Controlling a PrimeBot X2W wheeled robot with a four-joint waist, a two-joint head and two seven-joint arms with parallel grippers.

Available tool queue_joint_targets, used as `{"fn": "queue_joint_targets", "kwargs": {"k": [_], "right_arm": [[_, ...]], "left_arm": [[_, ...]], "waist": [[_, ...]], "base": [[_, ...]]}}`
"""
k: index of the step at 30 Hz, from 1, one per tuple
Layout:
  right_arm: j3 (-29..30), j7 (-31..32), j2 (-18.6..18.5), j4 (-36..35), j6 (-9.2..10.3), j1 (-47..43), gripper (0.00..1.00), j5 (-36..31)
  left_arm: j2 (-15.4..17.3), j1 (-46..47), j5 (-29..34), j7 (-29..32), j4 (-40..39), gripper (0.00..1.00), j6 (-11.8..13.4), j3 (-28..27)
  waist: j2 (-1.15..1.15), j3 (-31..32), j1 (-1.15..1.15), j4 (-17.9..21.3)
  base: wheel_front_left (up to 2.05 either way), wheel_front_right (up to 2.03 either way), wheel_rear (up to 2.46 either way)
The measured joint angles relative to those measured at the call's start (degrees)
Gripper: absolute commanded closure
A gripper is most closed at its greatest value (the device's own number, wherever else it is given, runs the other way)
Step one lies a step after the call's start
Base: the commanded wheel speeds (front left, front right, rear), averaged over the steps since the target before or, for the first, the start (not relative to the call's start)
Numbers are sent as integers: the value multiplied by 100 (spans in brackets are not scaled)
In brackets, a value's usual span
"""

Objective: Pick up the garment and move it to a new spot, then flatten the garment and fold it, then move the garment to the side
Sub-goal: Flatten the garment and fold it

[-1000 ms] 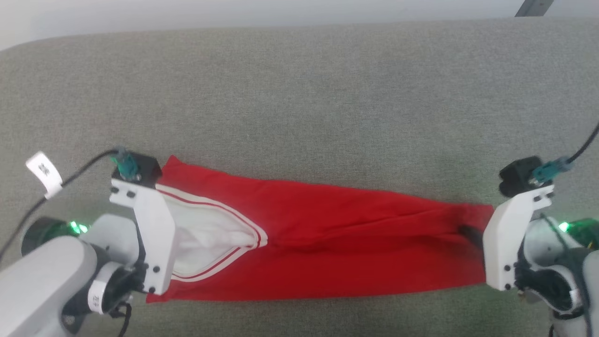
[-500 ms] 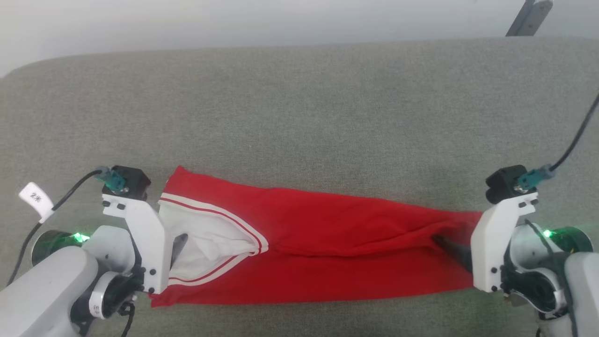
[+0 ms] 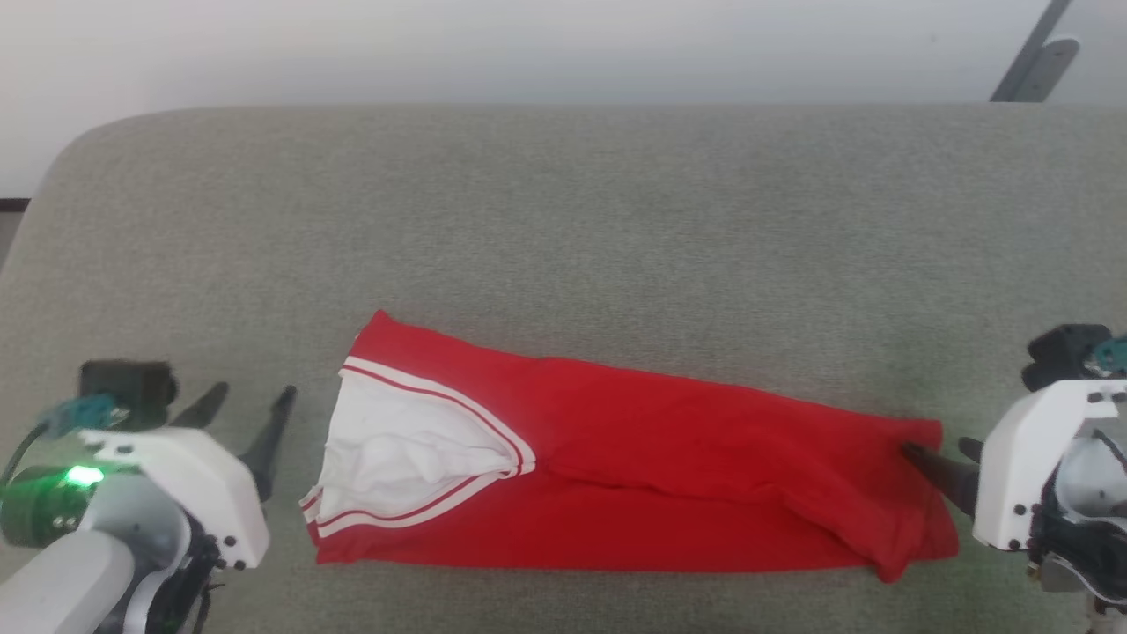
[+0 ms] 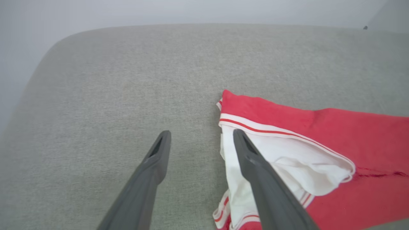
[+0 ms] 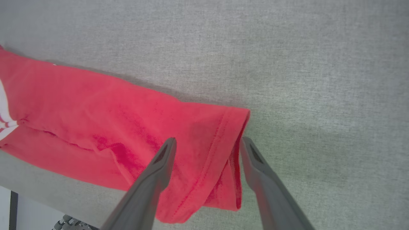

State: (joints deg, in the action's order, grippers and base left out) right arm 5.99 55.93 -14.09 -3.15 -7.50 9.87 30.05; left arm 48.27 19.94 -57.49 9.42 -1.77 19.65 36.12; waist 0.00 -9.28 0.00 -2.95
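The garment (image 3: 669, 467) is a red shirt lying in a long folded strip across the grey padded surface (image 3: 563, 220). Its white sleeve (image 3: 396, 453) with red-and-white striped trim is at the left end. My left gripper (image 3: 246, 409) stands open to the left of that end, apart from the cloth. In the left wrist view the left gripper (image 4: 201, 134) spans bare surface beside the sleeve (image 4: 287, 159). My right gripper (image 3: 935, 451) is open at the garment's right end. In the right wrist view the right gripper (image 5: 207, 140) straddles the red hem (image 5: 223, 134) without pinching it.
The grey surface has a rounded back left corner (image 3: 79, 150), with a pale wall behind it. A dark metal bar (image 3: 1034, 57) leans at the top right. The surface's front edge (image 5: 32, 191) runs just below the garment in the right wrist view.
Both grippers have opened and let go of the garment's ends, and it now rests loose on the surface. The left gripper has drawn back to the left. The camera has also shifted.
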Motion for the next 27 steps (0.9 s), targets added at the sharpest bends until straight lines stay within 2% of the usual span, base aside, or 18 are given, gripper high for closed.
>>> {"fn": "queue_joint_targets", "kwargs": {"k": [4,5,9,17,18,19,20,27], "right_arm": [[232,66,-19,188,1,-58,0,-76],[312,107,-10,352,1,-81,0,-74],[312,120,15,717,1,-82,0,-29],[191,156,21,1768,2,254,0,-3],[158,158,-7,1866,2,304,7,2],[111,177,-34,1950,2,352,51,41],[10,186,-86,1986,3,393,100,91],[-49,158,-144,2103,2,521,100,531]], "left_arm": [[-49,-343,46,-870,143,0,-40,-238],[-100,-478,88,-1276,233,0,-113,-326],[-249,-698,108,-1951,474,0,-224,-499],[-598,-875,119,-2376,911,0,-516,-802],[-626,-888,147,-2391,954,0,-560,-811],[-686,-898,148,-2395,996,0,-599,-858],[-734,-898,155,-2409,1036,0,-641,-892],[-933,-900,334,-2426,1159,0,-838,-1169]], "waist": [[0,-20,0,-135],[0,-39,0,-215],[0,-84,0,-383],[0,-156,0,-678],[0,-162,0,-709],[0,-170,0,-738],[0,-177,0,-769],[0,-188,0,-798]], "base": [[0,0,0],[0,0,0],[0,0,0],[0,0,0],[0,0,0],[0,0,0],[0,0,0],[0,0,0]]}}
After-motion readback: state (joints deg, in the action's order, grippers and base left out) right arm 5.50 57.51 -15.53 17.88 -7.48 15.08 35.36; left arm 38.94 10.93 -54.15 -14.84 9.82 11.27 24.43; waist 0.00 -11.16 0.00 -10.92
